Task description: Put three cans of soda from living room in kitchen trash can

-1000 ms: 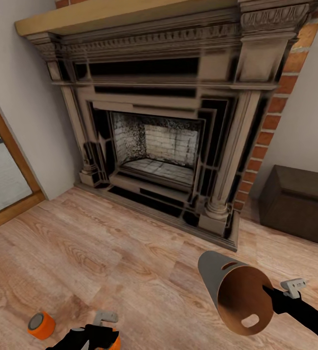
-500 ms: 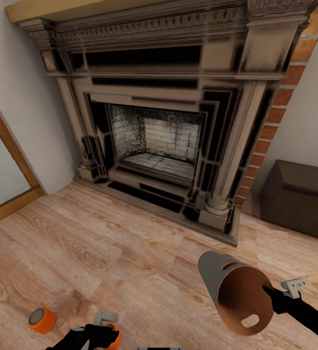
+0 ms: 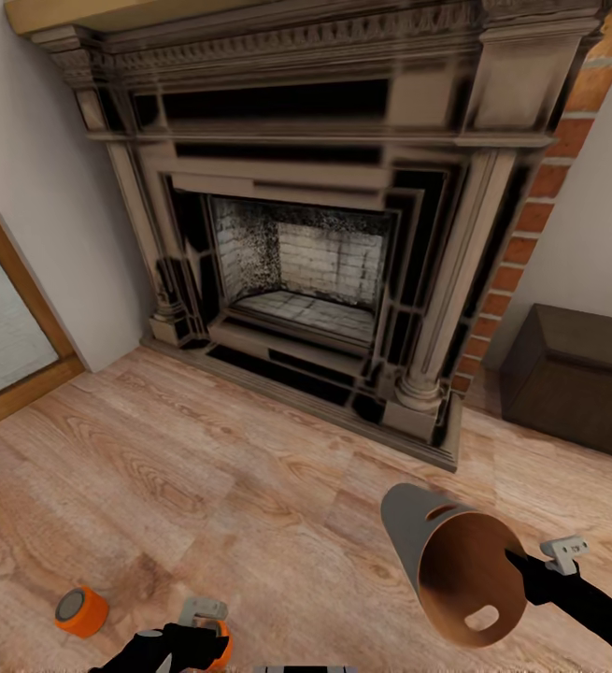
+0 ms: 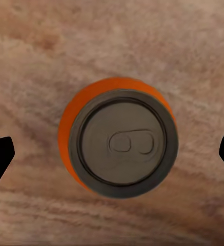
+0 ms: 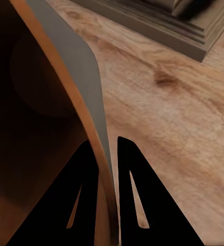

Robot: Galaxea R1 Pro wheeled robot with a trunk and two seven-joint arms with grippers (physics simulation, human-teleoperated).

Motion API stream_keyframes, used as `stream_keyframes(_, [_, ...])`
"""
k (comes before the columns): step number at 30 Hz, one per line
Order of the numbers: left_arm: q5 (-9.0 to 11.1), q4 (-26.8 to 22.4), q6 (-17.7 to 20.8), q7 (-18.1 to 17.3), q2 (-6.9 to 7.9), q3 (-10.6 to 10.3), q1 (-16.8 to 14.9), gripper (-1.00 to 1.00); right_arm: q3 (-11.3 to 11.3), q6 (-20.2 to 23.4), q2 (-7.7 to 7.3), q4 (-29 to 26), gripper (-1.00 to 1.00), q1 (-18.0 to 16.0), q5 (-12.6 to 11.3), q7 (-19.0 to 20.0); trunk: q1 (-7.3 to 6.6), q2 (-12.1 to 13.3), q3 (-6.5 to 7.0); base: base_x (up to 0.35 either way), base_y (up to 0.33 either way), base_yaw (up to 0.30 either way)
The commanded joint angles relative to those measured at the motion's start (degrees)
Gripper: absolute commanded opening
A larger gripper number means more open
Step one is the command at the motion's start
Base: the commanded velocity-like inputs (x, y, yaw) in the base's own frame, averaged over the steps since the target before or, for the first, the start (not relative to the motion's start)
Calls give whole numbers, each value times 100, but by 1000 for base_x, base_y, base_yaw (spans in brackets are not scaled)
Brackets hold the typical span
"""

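The left gripper (image 4: 112, 154) hangs wide open over an upright orange can (image 4: 119, 141); next, it likely descends and closes.

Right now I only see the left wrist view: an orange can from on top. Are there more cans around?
Observer: Yes. The head view shows another orange can on the floor, left of your can.
Operator: Where's the bin?
Observer: The right gripper holds the bin by its rim, tipped with its mouth toward the robot.
Operator: Is anything in it?
Observer: No cans in the part of the inside that I can see.
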Motion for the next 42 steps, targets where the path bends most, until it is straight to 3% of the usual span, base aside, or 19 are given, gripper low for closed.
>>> stream_keyframes(1, [-2,0,0,1,-1,0,1,100,-4,14,2,-10,-100,-3,-76,31,2,-2,-22,0,0,0])
stream_keyframes(4, [-6,0,0,3,-3,0,1,100,-4,14,4,-9,-100,-2,-73,31,9,-6,-89,0,0,0])
stream_keyframes(28, [-1,0,-6,3,-3,-8,1,100,5,14,7,-11,-100,20,-49,126,9,-6,-89,82,0,0])
stream_keyframes(42, [-16,5,7,9,-49,-8,1,100,5,14,9,-14,-100,33,-46,126,46,-25,-399,2,0,0])
